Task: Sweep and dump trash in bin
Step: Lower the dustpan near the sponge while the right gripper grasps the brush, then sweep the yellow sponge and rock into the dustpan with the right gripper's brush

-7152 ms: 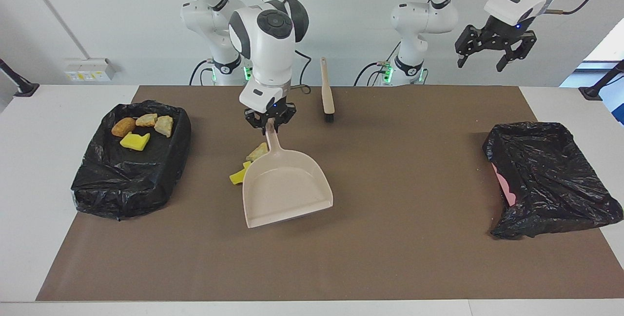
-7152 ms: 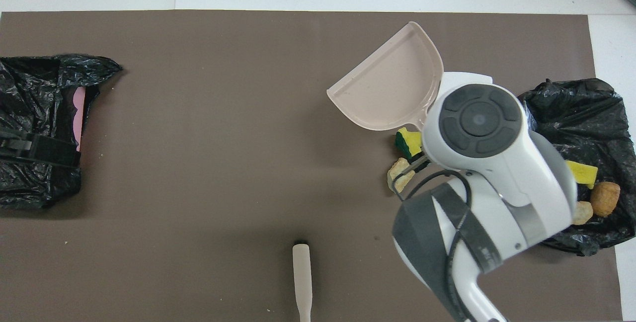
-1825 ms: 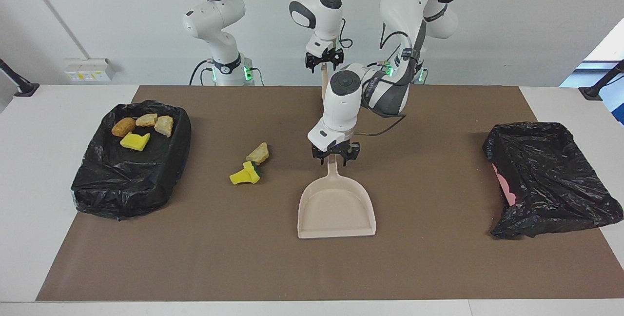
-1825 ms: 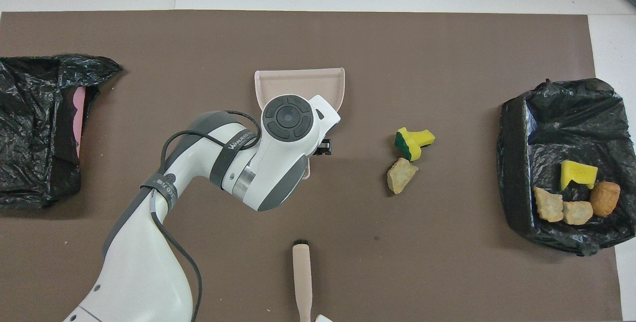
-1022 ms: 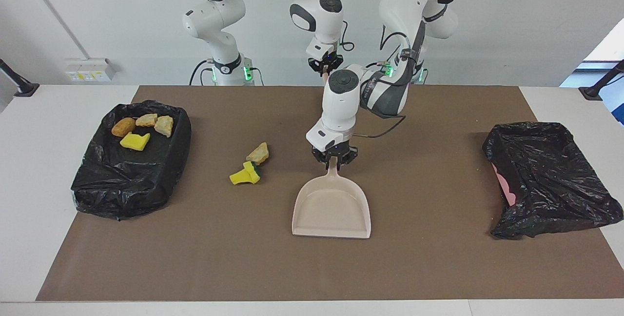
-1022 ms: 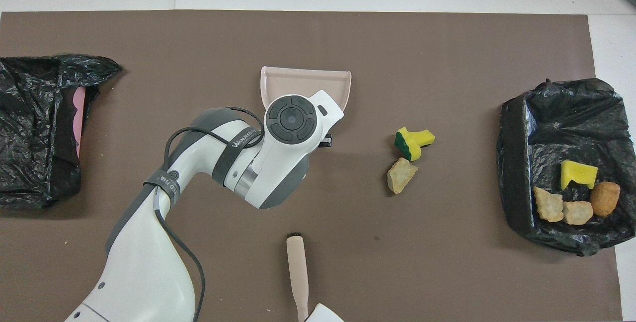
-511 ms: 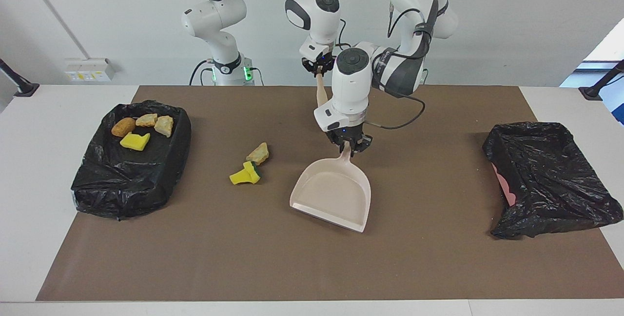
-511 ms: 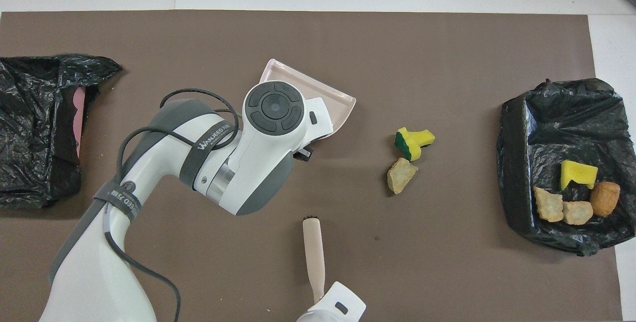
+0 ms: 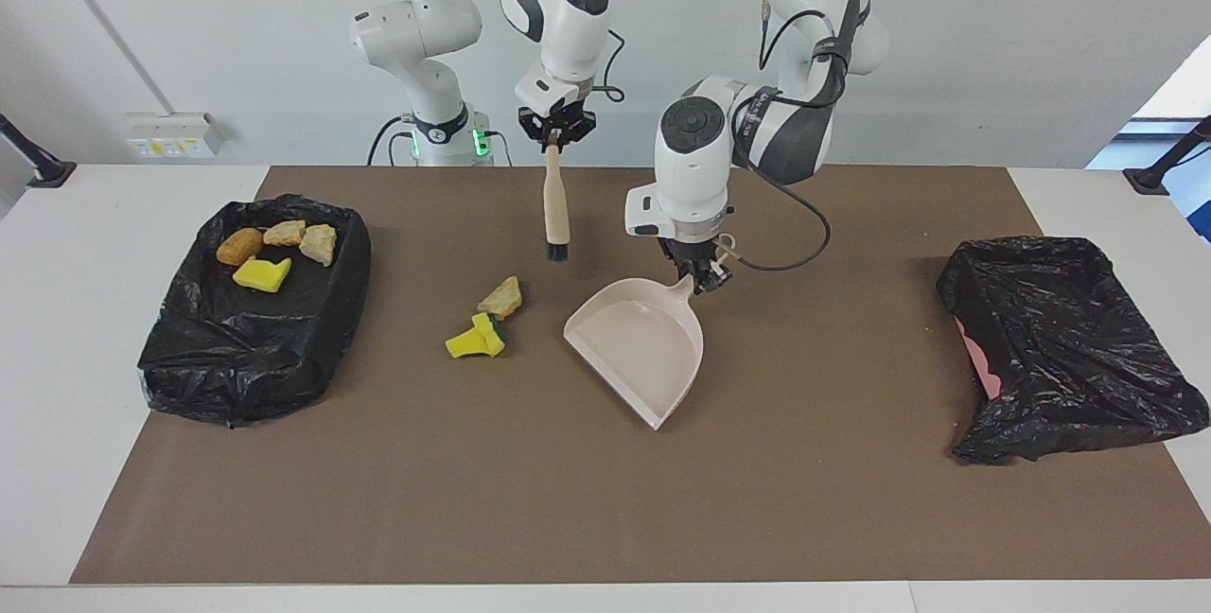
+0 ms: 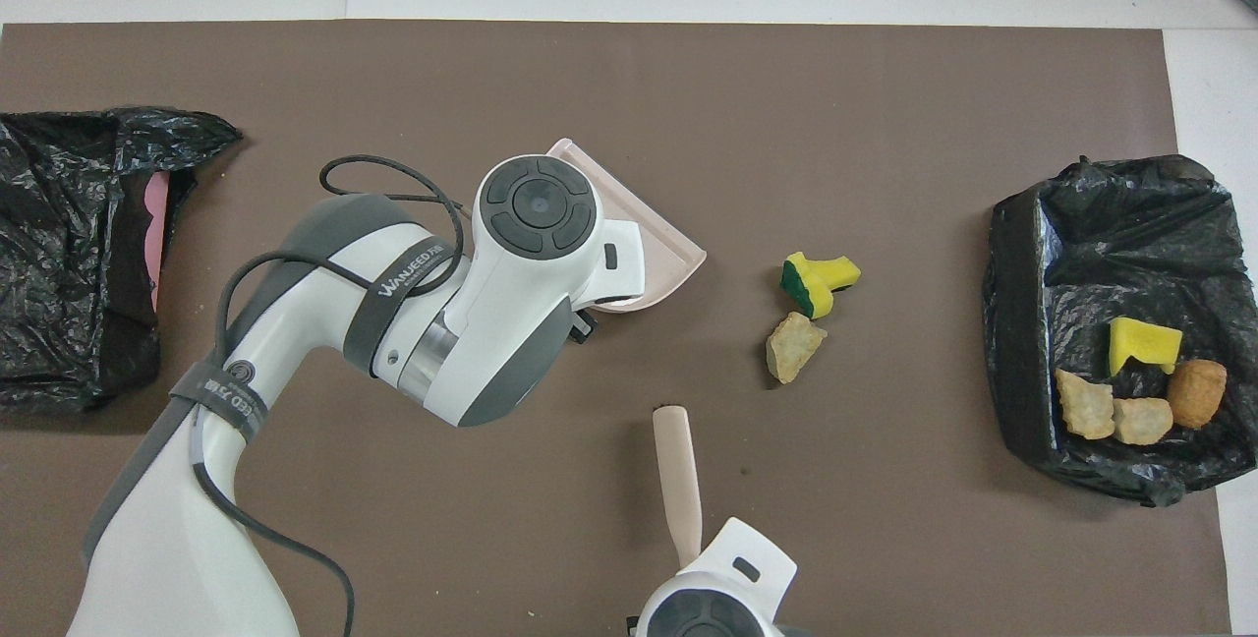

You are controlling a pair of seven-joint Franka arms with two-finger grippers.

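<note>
L gripper (image 9: 701, 280) has its fingers pinched on the handle of the beige dustpan (image 9: 636, 341), which slopes down from the fingers w/ its open mouth toward the loose trash. R gripper (image 9: 556, 128) hangs over the counter (image 9: 605, 509) w/ fingers clamped on the top of the brush (image 9: 556, 206) handle; brush sticks out roughly level from the fingers, black bristles at the far end, above the brown mat (image 9: 814, 481). 2 trash bits lie on the mat to the right of both brush and dustpan: yellow green-backed sponge (image 9: 476, 337) touching a beige foam chunk (image 9: 500, 296). 4 more pieces (image 9: 274, 249) sit in the black-lined bin (image 9: 241, 348) at the R arm's end. A 2nd black-lined bin (image 9: 1060, 348) sits at the L arm's end.
</note>
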